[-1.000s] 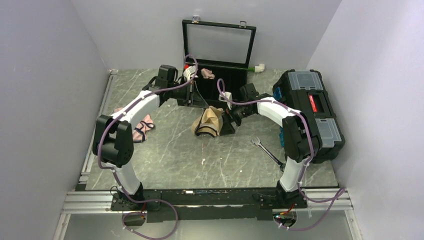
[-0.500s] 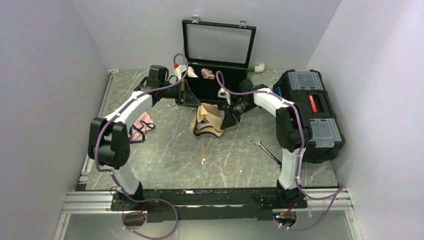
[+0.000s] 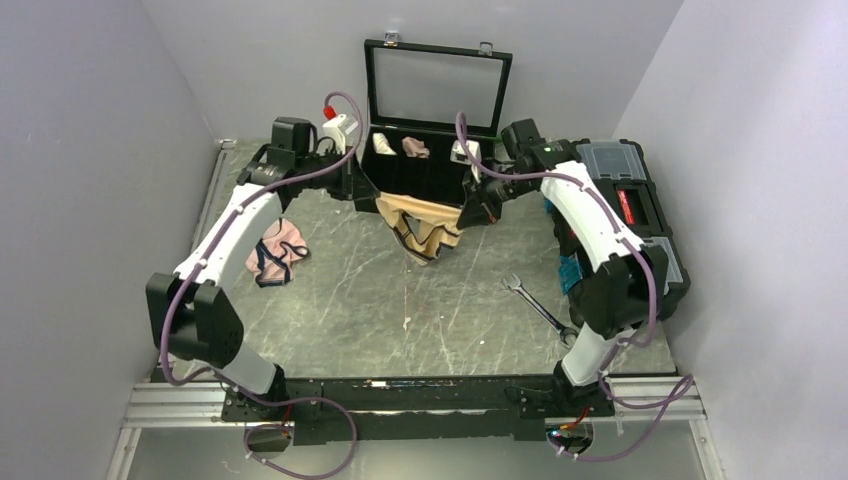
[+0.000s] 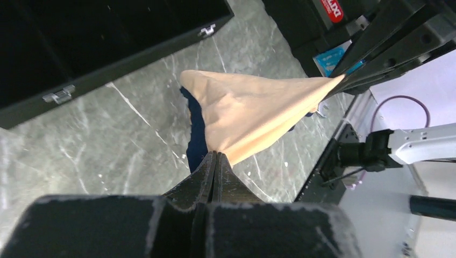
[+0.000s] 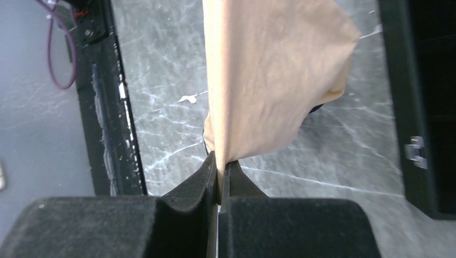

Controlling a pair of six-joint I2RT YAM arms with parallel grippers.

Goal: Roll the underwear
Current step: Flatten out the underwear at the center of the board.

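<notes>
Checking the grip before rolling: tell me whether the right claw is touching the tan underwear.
Touching. The right wrist view shows the right claw shut on the underwear, its tan edge pinched between the jaws.

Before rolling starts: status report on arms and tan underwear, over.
Left end effector, right end effector: both shut on the underwear. Fabric stretched between them, middle sagging. Black case close behind.

Both my arms reach forward. My left gripper [image 4: 215, 157] and right gripper [image 5: 218, 164] are each clamped tight on the underwear [image 3: 425, 225].
</notes>
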